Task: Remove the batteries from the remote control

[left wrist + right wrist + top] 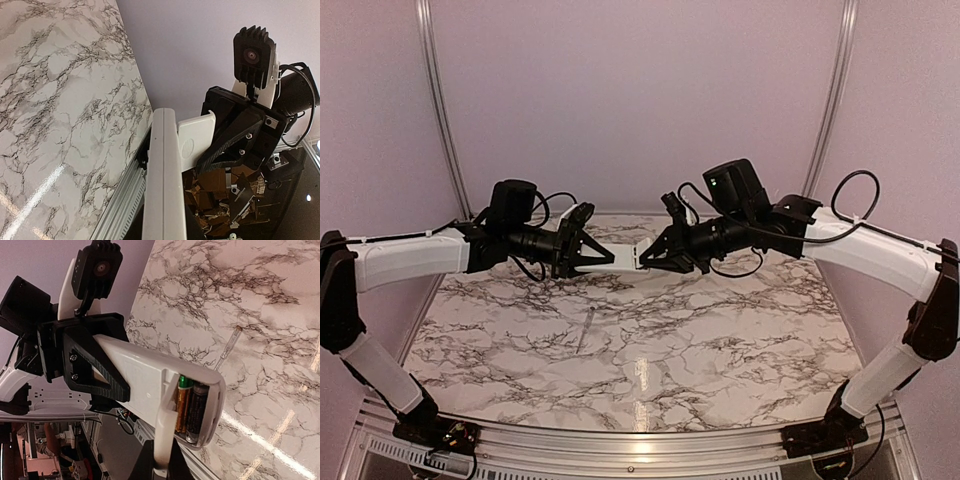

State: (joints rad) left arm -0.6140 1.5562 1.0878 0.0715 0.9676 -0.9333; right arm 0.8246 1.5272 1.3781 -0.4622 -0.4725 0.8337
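Note:
Both arms hold the white remote control (625, 254) in the air above the marble table (720, 350). My left gripper (592, 255) is shut on its body; in the left wrist view the remote (162, 175) runs edge-on out from my jaws. In the right wrist view the remote (145, 375) shows its recess open, with the golden-orange battery (182, 405) and the dark battery (196, 412) side by side inside. My right gripper (652, 258) is shut on the small flat white cover (162, 440), which stands at the recess edge. The cover also shows in the left wrist view (195, 137).
A long thin grey rod (587, 330) lies on the table below the remote; it also shows in the right wrist view (227, 347). An aluminium rail (117, 200) runs along the table edge, with clutter beyond it (215, 200).

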